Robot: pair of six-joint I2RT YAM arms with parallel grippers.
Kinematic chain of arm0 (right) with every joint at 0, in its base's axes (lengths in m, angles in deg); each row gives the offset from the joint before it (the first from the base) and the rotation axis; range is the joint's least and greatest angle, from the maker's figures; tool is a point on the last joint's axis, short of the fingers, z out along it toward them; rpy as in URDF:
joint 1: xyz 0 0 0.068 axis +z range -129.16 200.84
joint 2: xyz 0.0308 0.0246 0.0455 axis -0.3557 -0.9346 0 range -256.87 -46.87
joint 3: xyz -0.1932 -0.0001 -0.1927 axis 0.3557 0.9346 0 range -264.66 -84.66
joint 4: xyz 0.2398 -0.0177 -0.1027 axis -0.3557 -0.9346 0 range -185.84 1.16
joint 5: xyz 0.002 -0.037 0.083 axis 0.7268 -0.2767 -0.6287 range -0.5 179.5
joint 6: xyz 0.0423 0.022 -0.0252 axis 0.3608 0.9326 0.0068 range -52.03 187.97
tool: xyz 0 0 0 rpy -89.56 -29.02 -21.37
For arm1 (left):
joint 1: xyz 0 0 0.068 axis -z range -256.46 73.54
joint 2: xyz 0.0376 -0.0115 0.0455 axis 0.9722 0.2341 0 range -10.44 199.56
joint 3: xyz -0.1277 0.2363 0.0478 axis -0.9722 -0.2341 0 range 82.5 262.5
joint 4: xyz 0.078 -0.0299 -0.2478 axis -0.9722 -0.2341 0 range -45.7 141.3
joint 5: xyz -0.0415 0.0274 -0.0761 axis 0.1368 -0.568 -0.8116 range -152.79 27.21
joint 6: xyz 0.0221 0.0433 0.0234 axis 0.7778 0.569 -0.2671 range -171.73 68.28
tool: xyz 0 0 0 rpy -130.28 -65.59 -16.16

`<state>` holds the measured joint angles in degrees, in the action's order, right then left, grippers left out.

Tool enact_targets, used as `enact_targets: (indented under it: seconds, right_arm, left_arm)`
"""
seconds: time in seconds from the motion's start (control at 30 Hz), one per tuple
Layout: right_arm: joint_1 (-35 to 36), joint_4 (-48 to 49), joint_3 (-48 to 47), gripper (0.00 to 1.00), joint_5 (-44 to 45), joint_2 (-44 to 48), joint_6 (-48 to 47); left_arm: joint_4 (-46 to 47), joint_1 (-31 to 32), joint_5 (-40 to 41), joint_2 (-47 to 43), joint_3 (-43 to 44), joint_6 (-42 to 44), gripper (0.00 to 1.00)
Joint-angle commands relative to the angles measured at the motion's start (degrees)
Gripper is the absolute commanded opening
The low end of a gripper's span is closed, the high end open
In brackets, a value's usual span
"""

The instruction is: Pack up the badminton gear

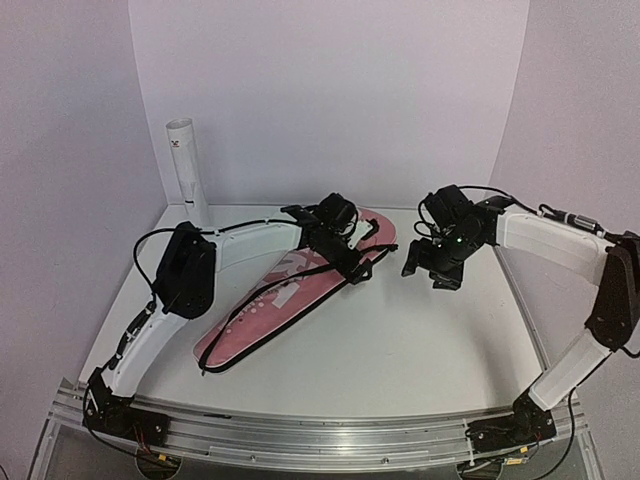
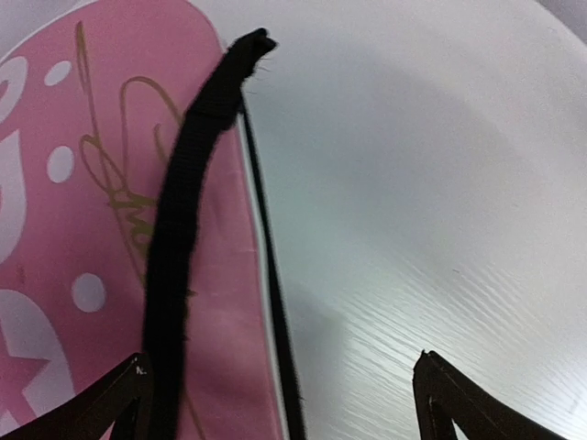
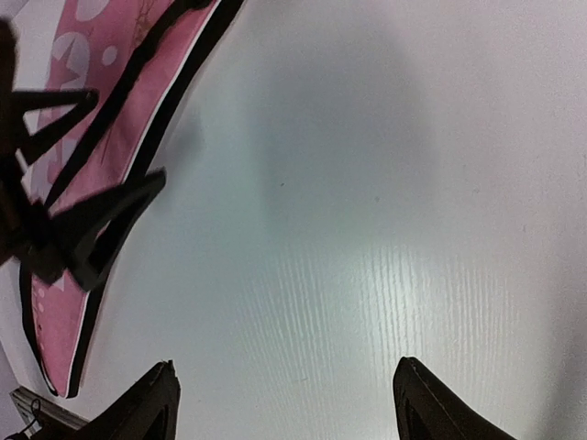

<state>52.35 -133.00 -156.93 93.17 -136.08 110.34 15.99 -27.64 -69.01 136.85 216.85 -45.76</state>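
The left fingers [image 2: 101, 408] and right fingers [image 3: 138, 412] are held spread, empty; the pink bag [image 1: 250, 325] could be dragged if its strap [image 2: 179, 247] is snagged.

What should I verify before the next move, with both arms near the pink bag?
1. Left gripper open: ok, it stands wide open over the bag's black strap.
2. Right gripper open and empty: ok, only bare table lies beneath it.
3. The two apart from each other: ok, a gap shows between them in the top view.
4. Rackets and shuttlecocks packed: cannot tell; none shows in any view.
5. Pink bag zipped shut: cannot tell.
6. White tube upright: ok, at the back left.
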Motion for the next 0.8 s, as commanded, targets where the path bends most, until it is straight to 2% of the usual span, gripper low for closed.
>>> enact_targets:
  seconds: [0.0, 0.07, 0.1, 0.17, 0.27, 0.4, 0.5, 0.63, 0.77]
  right_arm:
    - [-8.5, -0.2, -3.9, 0.78, -2.8, -4.0, -8.9]
    - [-12.3, 1.2, -5.3, 0.78, -4.7, -5.1, -11.9]
    - [-13.5, 2.0, -5.9, 0.78, -5.4, -5.4, -13.4]
    - [-15.9, 4.4, -6.6, 0.78, -6.1, -5.3, -15.5]
    - [-19.2, 9.5, -5.2, 0.79, -7.5, -4.2, -17.0]
    - [-21.9, 18.1, -0.9, 0.79, -9.2, -2.7, -21.0]
    - [-23.5, 23.5, 1.5, 0.79, -11.2, -2.6, -26.0]
    - [-29.7, 33.7, 7.3, 0.81, -15.6, -1.6, -28.6]
    - [-34.9, 45.8, 15.6, 0.82, -20.1, -1.1, -31.1]
  left_arm:
    - [1.1, -0.5, -14.6, -13.8, -1.6, 0.8, 1.00]
    - [-4.1, -2.1, -18.8, -17.2, 0.6, 0.2, 1.00]
    - [-4.9, -3.2, -20.9, -20.2, -1.2, -0.1, 0.99]
    - [-2.7, -4.9, -21.8, -29.6, -12.1, -0.2, 1.00]
    - [3.4, -5.4, -17.8, -43.5, -33.8, -0.1, 1.00]
    - [10.3, -7.4, -15.2, -61.3, -56.4, -3.3, 0.99]
    - [15.4, -13.7, -14.7, -71.3, -69.2, -6.8, 1.00]
    - [16.1, -25.9, -13.8, -77.5, -78.7, -9.0, 1.00]
    - [26.4, -37.0, -4.9, -85.1, -90.3, -14.8, 1.00]
